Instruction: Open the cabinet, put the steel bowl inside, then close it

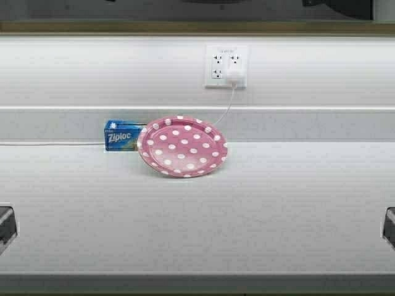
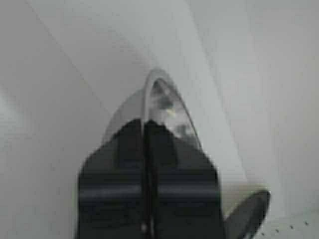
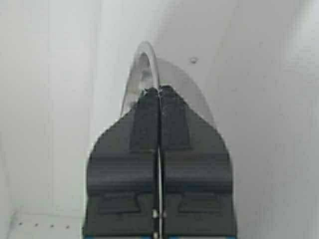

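Observation:
The steel bowl (image 2: 167, 102) is held edge-on by its thin rim in both wrist views, in front of the cabinet's pale grey inner walls (image 2: 60, 74). My left gripper (image 2: 144, 122) is shut on the rim. My right gripper (image 3: 158, 89) is shut on the rim of the bowl (image 3: 142, 62) as well, with the grey cabinet wall (image 3: 259, 99) behind it. Only bits of both grippers and the bowl show at the top edge of the high view. A tan strip (image 1: 197, 28) along the top of the high view is the cabinet's lower edge; its doors are out of view.
On the white counter (image 1: 197, 216) a pink white-dotted plate (image 1: 182, 146) leans by a blue Ziploc box (image 1: 121, 135). A wall socket with a white plug and cable (image 1: 227, 66) sits above. Dark parts show at the left (image 1: 6, 225) and right edges (image 1: 390, 225).

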`<state>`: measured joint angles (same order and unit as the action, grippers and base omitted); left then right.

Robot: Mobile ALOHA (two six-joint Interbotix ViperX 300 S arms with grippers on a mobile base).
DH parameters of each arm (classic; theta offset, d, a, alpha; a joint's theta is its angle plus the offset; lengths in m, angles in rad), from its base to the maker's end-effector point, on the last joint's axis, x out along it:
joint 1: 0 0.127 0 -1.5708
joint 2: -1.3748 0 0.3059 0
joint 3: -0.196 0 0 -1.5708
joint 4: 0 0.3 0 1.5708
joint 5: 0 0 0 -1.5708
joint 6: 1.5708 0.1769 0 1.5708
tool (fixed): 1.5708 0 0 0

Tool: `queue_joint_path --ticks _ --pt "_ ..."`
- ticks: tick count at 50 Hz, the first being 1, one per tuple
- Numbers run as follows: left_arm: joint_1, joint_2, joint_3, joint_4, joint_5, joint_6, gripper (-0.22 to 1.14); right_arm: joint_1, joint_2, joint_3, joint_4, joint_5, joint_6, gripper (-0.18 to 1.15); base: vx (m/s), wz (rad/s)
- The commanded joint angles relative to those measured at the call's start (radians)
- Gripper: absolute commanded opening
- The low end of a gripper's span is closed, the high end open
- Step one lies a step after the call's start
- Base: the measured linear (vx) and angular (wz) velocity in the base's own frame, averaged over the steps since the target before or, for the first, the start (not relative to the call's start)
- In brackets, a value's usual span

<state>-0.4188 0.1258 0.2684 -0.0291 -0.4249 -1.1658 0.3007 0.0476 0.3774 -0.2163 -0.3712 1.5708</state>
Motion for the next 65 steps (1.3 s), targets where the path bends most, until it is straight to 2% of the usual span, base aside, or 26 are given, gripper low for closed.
queue_joint_path --ticks 1,37,43,46,49,52,56,61,65 --pt "-0.049 0.006 -0.048 0.008 -0.011 0.028 0.02 0.034 -0.009 -0.021 -0.009 -0.006 -0.003 0.08 0.06 0.04" --pt "-0.049 0.057 -0.043 -0.021 -0.009 0.025 0.03 0.025 0.028 0.008 -0.009 -0.006 -0.005 0.08 0.05 0.02" --pt "-0.049 0.058 -0.043 -0.046 -0.02 0.023 0.05 0.015 0.028 0.011 -0.006 -0.006 -0.005 0.17 0.02 0.01" --pt "-0.049 0.06 -0.041 -0.077 -0.028 0.028 0.11 0.006 0.029 0.011 -0.006 -0.008 -0.005 0.3 0.02 0.01" --pt "-0.049 0.06 -0.037 -0.115 -0.057 0.032 0.22 -0.002 0.028 0.012 -0.003 -0.006 -0.002 0.5 0.0 0.0" --pt "-0.049 0.058 -0.031 -0.14 -0.104 0.034 0.39 -0.008 0.023 0.017 0.0 -0.008 -0.002 0.69 0.0 0.0" --pt "-0.049 0.058 -0.02 -0.153 -0.164 0.032 0.63 -0.017 0.018 0.023 0.009 -0.008 -0.003 0.87 0.0 0.0" --pt "-0.049 0.054 -0.014 -0.16 -0.183 0.032 0.83 -0.026 0.011 0.032 0.015 -0.008 -0.005 0.91 0.0 0.0" --pt "-0.049 0.051 -0.009 -0.161 -0.186 0.032 0.86 -0.034 0.003 0.038 0.015 -0.006 -0.009 0.91 0.0 0.0"
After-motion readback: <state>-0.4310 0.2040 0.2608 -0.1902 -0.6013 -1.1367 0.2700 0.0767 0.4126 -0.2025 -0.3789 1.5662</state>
